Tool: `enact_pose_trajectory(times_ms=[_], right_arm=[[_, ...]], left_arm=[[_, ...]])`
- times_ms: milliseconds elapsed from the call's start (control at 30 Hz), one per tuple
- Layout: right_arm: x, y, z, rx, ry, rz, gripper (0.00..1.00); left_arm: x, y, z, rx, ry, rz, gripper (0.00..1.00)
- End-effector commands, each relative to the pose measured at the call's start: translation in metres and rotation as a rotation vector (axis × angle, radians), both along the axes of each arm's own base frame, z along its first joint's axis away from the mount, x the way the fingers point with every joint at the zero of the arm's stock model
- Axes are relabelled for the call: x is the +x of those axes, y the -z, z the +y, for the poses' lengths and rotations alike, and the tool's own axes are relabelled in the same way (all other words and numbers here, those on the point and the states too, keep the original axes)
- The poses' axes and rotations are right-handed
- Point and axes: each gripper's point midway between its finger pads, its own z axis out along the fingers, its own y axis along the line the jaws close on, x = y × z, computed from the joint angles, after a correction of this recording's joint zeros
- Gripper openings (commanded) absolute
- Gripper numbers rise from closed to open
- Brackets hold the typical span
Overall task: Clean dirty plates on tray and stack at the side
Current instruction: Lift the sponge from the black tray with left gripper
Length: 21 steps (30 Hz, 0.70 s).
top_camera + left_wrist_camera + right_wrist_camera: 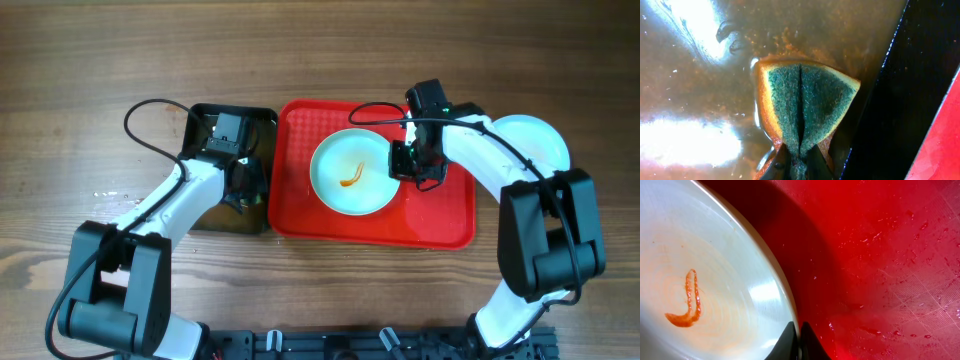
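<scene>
Wood-grain brown tabletop [320,50] runs under everything, and in the middle of it sits the large red rectangular plastic tray [440,225], its textured floor wet with droplets. On the tray lies one round pale blue-white shallow plate [340,195] with a curled orange sauce streak [350,178] in its middle. From where I stand the right tool [413,165] is at the plate's right edge, its fingers pinched together on the rim. Off the tray, at the tabletop's right side, another pale round plate [535,135] shows partly behind the right arm. Just left of the red tray is a smaller black rectangular tray [262,112] holding murky brown liquid [690,90]. The left tool [797,164] is down in it, clamped on a folded green-and-yellow sponge [802,105].
</scene>
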Motion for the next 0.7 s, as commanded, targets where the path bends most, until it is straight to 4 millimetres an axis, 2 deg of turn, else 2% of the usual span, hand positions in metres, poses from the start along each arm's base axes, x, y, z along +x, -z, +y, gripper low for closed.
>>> enact_pose_trajectory(times_ms=[0,133,200,267,333,567,600,667], right_arm=[[0.0,-0.007,0.002,0.017,0.0,-0.016,0.05],[-0.001,-0.007,0.002,0.016,-0.001,-0.015,0.05],[0.0,-0.007,0.002,0.017,-0.001,-0.016,0.05],[0.0,-0.007,0.002,0.017,-0.001,-0.016,0.05],[0.0,-0.007,0.002,0.017,-0.001,-0.016,0.05],[0.0,-0.007,0.002,0.017,-0.001,-0.018,0.05],[0.0,-0.007,0.002,0.017,-0.001,-0.018,0.05],[0.0,-0.007,0.002,0.017,-0.001,-0.017,0.05]], left_arm=[[-0.001,0.004,0.001,0.001,-0.002,0.008,0.04],[0.005,-0.004,-0.001,-0.007,0.015,-0.027,0.04],[0.016,-0.029,-0.004,-0.023,0.025,-0.105,0.04],[0.027,-0.065,-0.007,-0.051,0.025,-0.214,0.04],[0.03,-0.084,-0.011,-0.083,0.032,-0.272,0.04],[0.034,-0.114,-0.09,-0.539,0.191,-0.296,0.04],[0.034,-0.114,-0.099,-0.579,0.201,-0.285,0.04],[0.034,-0.1,-0.115,-0.611,0.194,-0.24,0.04]])
